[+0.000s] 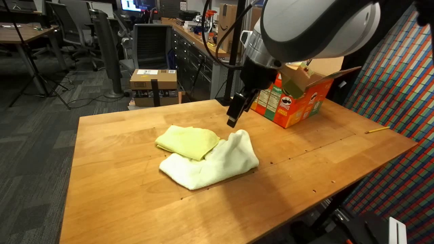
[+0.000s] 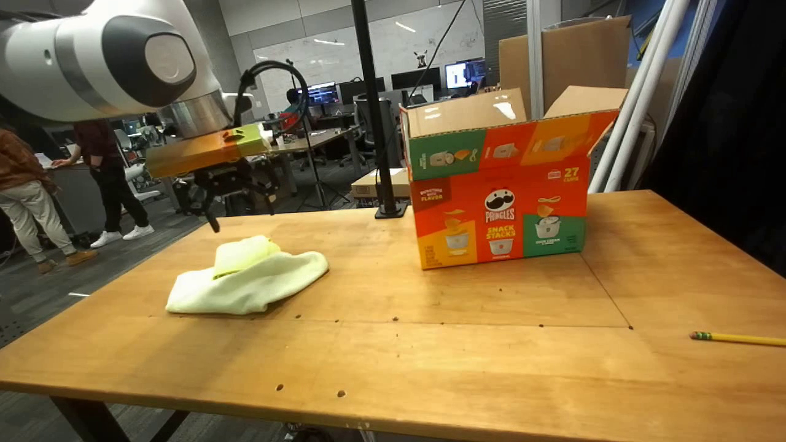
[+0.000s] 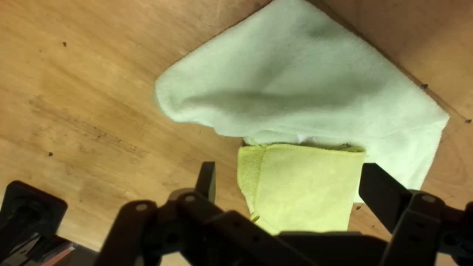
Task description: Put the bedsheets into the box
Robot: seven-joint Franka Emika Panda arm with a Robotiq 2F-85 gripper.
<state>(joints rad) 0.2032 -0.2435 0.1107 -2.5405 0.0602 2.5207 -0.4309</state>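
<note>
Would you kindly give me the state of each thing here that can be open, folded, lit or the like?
Pincer: open, holding nothing.
White cloth: loosely folded, creased.
Yellow cloth: folded, lying partly over the white cloth.
Orange box: upright, open at the top; contents not visible.
Brown carton with black tape: appears closed.
Background monitor: lit.

1. Yellow cloth [image 1: 187, 140]: folded into approx. sq. pad, laid partly atop white cloth [image 1: 217, 167].
2. White cloth: folded too, a bit rumpled, w/ one end raised; laid on surface [image 1: 112, 162].
3. Box [image 2: 500, 199]: orange, printed w/ Pringles graphics & green panels; stood upright on surface, top flaps opened, set well apart fr. both cloths.
</note>
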